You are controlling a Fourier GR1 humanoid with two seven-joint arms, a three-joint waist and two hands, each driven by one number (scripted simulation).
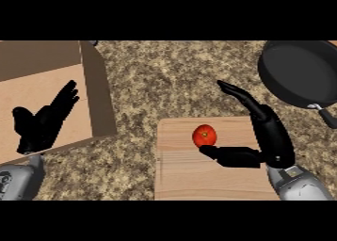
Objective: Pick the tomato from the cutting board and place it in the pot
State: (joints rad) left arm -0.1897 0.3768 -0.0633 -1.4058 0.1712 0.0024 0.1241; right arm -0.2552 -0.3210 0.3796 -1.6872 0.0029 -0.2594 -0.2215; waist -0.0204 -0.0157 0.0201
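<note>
While the small red tomato (205,136) sits on the far part of the pale wooden cutting board (199,181), its long side runs from near to far and its little stem spot faces up. The black right hand (272,139) is open just to its right, fingers straight and thumb stuck out right by the tomato's near side. The round black pot (300,70) sits far right on the speckled brown counter (171,80), and the black left hand (39,124) rests open, fingers spread, over the brown box (98,94).
</note>
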